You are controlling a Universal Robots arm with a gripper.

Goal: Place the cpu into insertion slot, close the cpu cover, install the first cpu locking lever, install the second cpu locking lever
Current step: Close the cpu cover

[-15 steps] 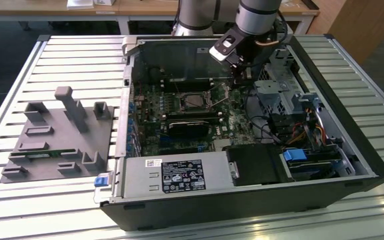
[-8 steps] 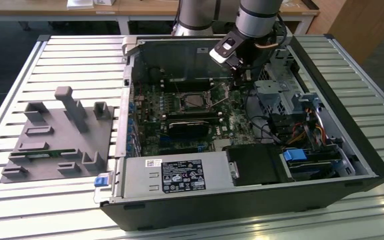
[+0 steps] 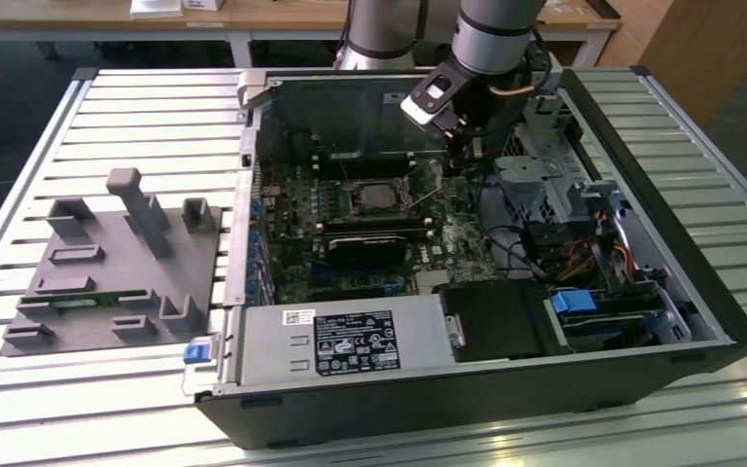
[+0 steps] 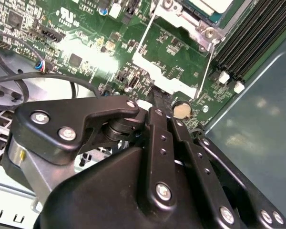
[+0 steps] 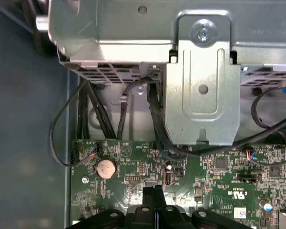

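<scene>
Over the green motherboard (image 3: pixel 299 226), to the exterior view's right of the cpu (image 3: pixel 376 197) seated in the insertion slot (image 3: pixel 350 195), the gripper (image 3: pixel 455 165) is held clenched.

Green motherboard (image 3: pixel 302 209), speckled with tiny black and silver parts; the cpu (image 3: pixel 376 197) is dull silver-grey. The gripper (image 4: pixel 155 98) is matte black with bright silver screw heads. Black memory slots (image 4: pixel 255 36) carry white end latches. Coin cell (image 5: pixel 105 168) shiny silver, drive bracket (image 5: pixel 202 95) pale bare steel, cables (image 5: pixel 155 119) black. The table (image 3: pixel 88 117) is white, striped by slats; the fixture block (image 3: pixel 101 263) plain grey; the power supply (image 3: pixel 269 341) silver with a black label
</scene>
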